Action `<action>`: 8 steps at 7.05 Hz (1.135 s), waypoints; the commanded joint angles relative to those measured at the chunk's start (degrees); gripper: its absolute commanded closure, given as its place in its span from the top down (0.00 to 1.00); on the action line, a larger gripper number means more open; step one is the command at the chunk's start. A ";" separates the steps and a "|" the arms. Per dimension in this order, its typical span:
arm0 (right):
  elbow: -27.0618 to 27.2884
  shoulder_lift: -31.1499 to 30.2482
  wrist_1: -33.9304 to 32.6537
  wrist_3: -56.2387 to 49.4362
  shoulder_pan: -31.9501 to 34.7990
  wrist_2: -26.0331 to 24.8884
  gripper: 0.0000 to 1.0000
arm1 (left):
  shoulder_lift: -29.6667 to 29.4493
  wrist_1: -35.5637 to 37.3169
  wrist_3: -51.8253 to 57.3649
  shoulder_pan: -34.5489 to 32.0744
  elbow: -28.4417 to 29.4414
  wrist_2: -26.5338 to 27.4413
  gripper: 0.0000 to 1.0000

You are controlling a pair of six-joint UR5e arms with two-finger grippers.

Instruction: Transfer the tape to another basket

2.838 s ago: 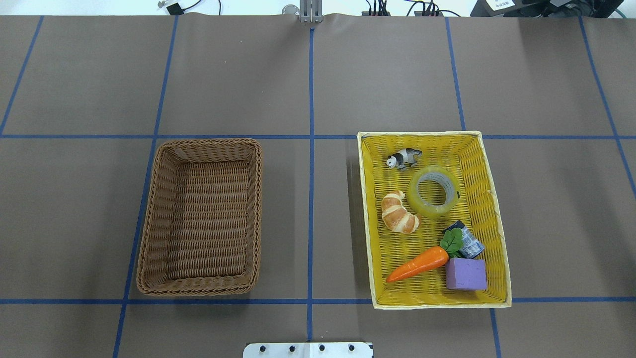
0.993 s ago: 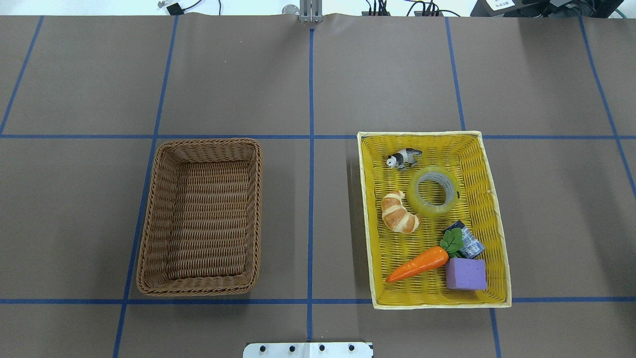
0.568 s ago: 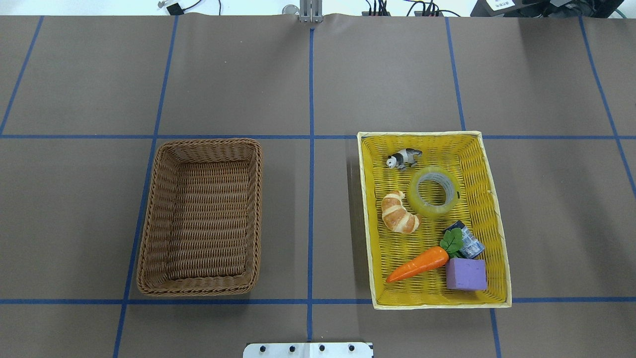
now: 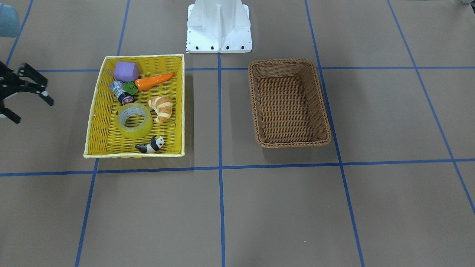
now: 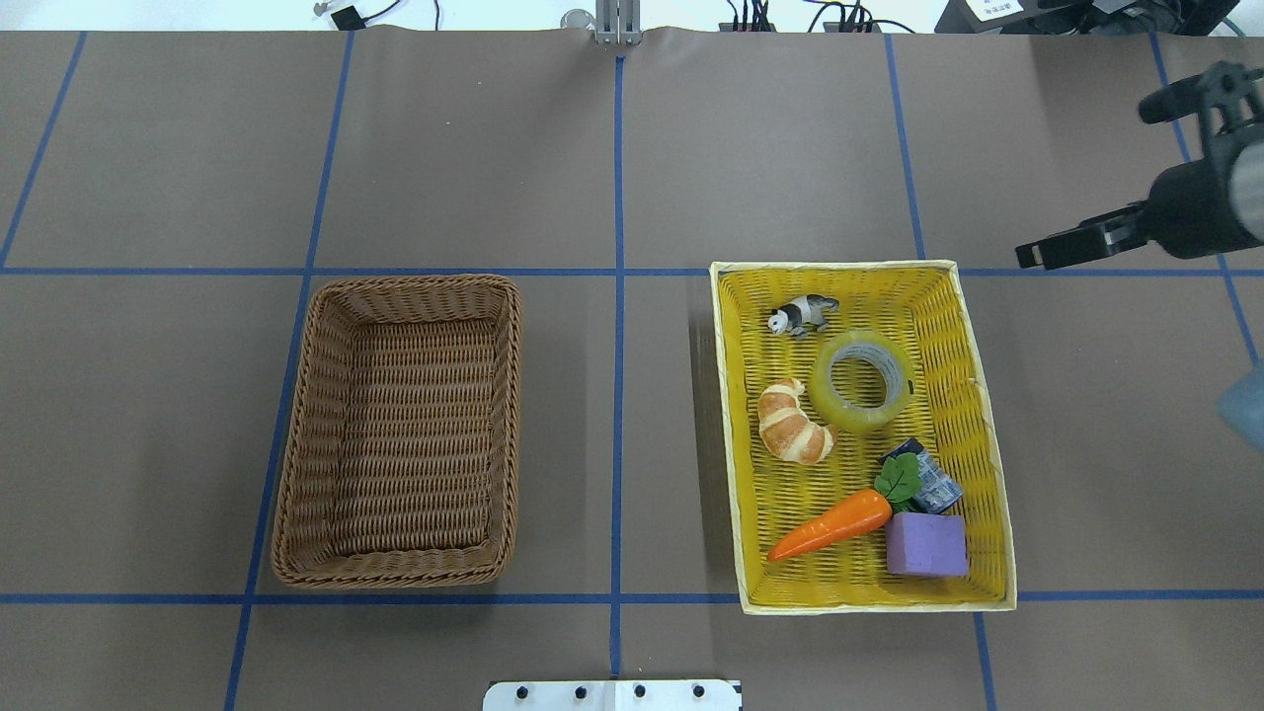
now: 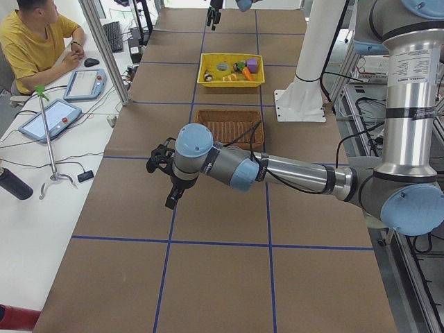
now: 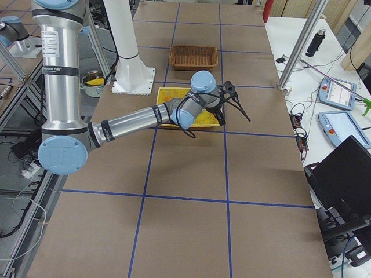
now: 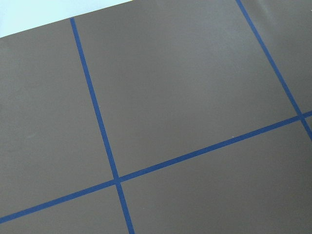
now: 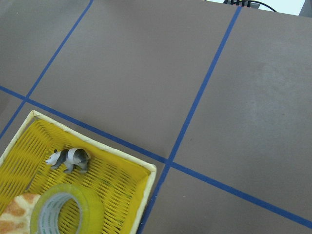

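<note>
The tape (image 5: 862,380), a yellowish roll with a white core, lies flat in the yellow basket (image 5: 726,434). It also shows in the front view (image 4: 134,119) and the right wrist view (image 9: 66,214). The brown wicker basket (image 5: 410,434) stands empty to the left, but to the right in the front view (image 4: 287,104). My right gripper (image 5: 1091,183) is open and empty. It hangs above the table beyond the yellow basket's far right corner, also seen in the front view (image 4: 31,111). My left gripper (image 6: 170,173) shows only in the left side view, far from both baskets. I cannot tell if it is open or shut.
The yellow basket also holds a toy panda (image 5: 802,314), a croissant (image 5: 793,423), a carrot (image 5: 829,525), a purple block (image 5: 925,543) and a small silver-and-black cylinder (image 5: 928,479). A white post's base plate (image 5: 612,694) is at the near edge. A person (image 6: 41,41) sits beside the table.
My right gripper has come into the overhead view at the right edge; earlier no arm showed there. The tape and both baskets have not moved.
</note>
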 commanded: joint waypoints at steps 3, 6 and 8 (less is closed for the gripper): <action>-0.87 6.65 -13.81 0.51 -19.11 -18.30 0.90 | 0.06 -3.07 -0.02 0.02 1.96 0.01 0.99; -4.74 7.27 -13.72 -8.32 -19.67 -18.26 0.78 | 0.15 -4.40 -0.11 0.02 2.93 -0.07 0.99; -6.94 7.88 -13.37 -8.63 -20.10 -18.09 0.72 | 0.15 -4.40 -0.11 0.02 3.02 -0.07 0.99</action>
